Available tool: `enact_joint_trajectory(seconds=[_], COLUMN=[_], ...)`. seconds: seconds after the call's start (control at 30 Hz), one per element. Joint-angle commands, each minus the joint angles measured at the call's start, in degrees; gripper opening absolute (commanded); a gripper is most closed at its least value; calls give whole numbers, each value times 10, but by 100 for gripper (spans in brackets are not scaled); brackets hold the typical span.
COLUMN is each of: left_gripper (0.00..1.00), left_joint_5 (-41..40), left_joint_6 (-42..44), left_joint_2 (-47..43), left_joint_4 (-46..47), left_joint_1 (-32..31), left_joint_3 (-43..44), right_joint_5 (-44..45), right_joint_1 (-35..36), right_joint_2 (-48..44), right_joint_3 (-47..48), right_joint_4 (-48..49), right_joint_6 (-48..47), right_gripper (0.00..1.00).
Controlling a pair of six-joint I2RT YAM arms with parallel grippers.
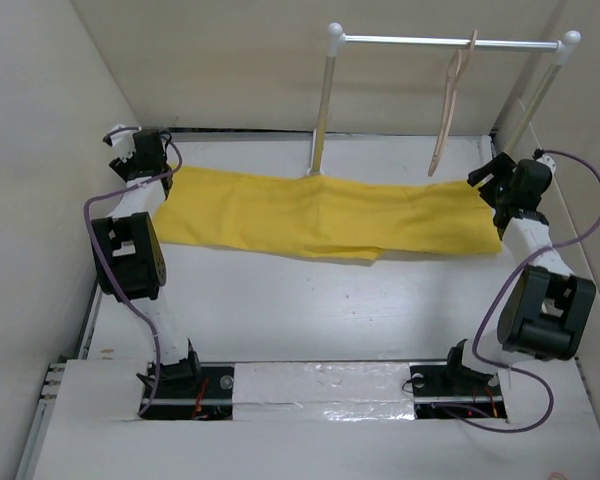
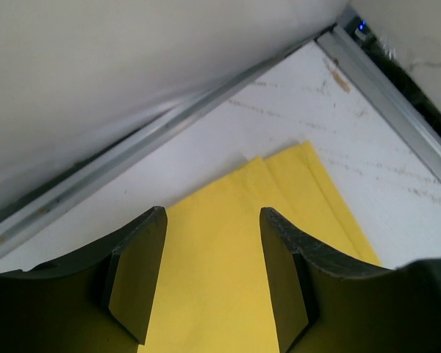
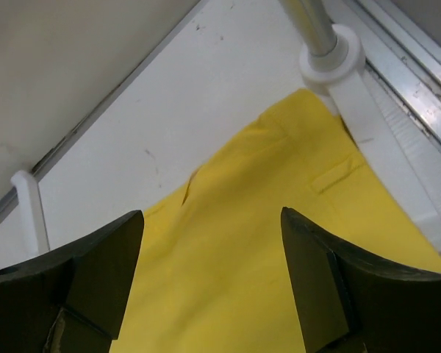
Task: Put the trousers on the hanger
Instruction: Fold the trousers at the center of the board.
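The yellow trousers lie flat and folded lengthwise across the far half of the table. The beige hanger hangs by its hook from the white rail, above the trousers' right part. My left gripper is open and empty over the trousers' left end, the leg ends. My right gripper is open and empty over the right end, the waistband with a belt loop. Neither gripper holds cloth.
A white metal rail on two posts stands at the back; one post base is close to my right gripper. Side walls run close on the left and right. The table's metal edge strip borders the far side.
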Motion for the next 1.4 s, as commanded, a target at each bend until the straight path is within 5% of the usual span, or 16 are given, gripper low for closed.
enact_joint_trajectory(seconds=[0.0, 0.07, 0.1, 0.13, 0.2, 0.33, 0.47, 0.63, 0.8, 1.13, 1.37], left_gripper=[51, 51, 51, 51, 51, 61, 61, 61, 64, 78, 73], left_joint_5=[33, 43, 54, 57, 65, 110, 178, 203, 217, 230, 244], left_joint_6=[-44, -63, -74, -83, -97, -112, -136, -174, -219, -223, -220], left_joint_2=[-81, -99, -118, -127, -161, -215, -229, -252, -265, -157, -96], left_joint_4=[-11, -32, -38, -56, -73, -93, -174, -200, -152, -117, -113], left_joint_1=[2, 2, 2, 2, 2, 11, 23, 23, 9, 2, -3], left_joint_3=[-45, -86, -100, -124, -148, -210, -232, -291, -346, -292, -255], right_joint_5=[-30, -22, -24, -24, -23, -33, -64, -82, -126, -148, -149], right_joint_1=[15, 27, 27, 27, 27, 27, 27, 27, -5, -18, -13], right_joint_2=[-101, -143, -182, -202, -239, -355, -392, -378, -305, -189, -87], right_joint_3=[-88, -139, -193, -219, -268, -394, -450, -454, -453, -435, -397], right_joint_4=[82, 91, 105, 109, 111, 114, 130, 114, 145, 218, 262], right_joint_6=[13, 12, 11, 11, 4, -6, 1, -9, -15, 5, 35], right_gripper=[79, 70, 37, 19, 0, 6, 58, 77, 78, 77, 70])
